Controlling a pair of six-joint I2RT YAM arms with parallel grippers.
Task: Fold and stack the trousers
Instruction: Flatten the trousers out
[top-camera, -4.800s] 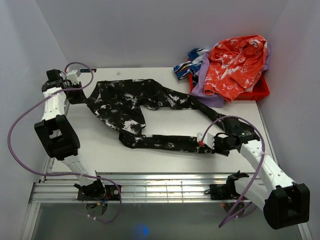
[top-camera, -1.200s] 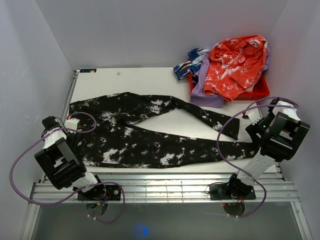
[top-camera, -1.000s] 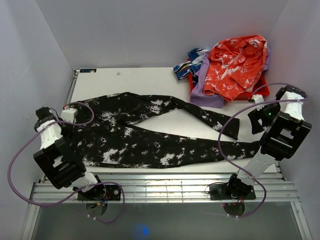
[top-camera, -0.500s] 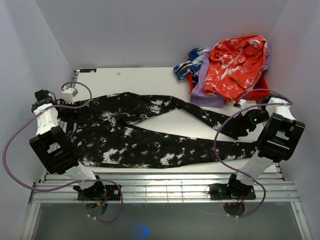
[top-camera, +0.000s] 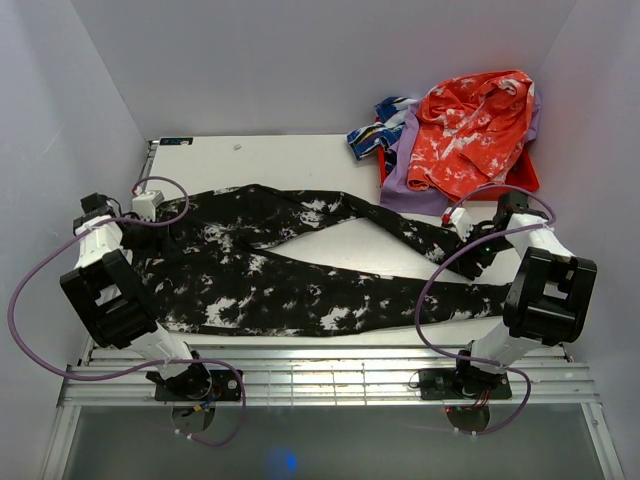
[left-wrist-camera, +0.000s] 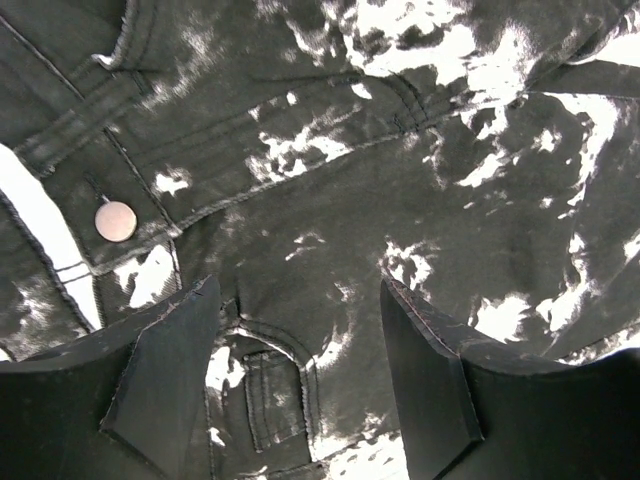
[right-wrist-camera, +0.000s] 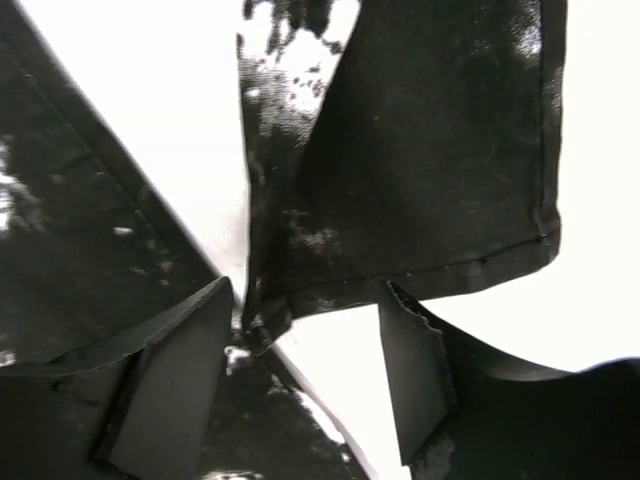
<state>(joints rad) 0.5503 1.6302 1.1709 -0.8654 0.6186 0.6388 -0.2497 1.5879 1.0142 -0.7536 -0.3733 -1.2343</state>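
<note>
The trousers (top-camera: 280, 270) are black with white splotches and lie flat on the white table (top-camera: 290, 160), waist at the left and both legs running right. My left gripper (top-camera: 158, 230) hovers open over the waist. In the left wrist view its fingers (left-wrist-camera: 165, 385) straddle a front pocket (left-wrist-camera: 270, 395), with the metal button (left-wrist-camera: 115, 220) to the upper left. My right gripper (top-camera: 465, 258) stands open at the far leg's hem (right-wrist-camera: 430, 200). Between the jaws there are a hem corner and bare table, while the other leg (right-wrist-camera: 60, 250) lies to the left.
A red bin (top-camera: 520, 180) at the back right holds a heap of clothes topped by an orange and white garment (top-camera: 465, 130). A blue patterned piece (top-camera: 375, 135) spills over its left side. Grey walls close in on three sides.
Both grippers opened: the left one over the waist, the right one at the far leg's hem, its jaws narrowing. The trousers have been spread out flat.
</note>
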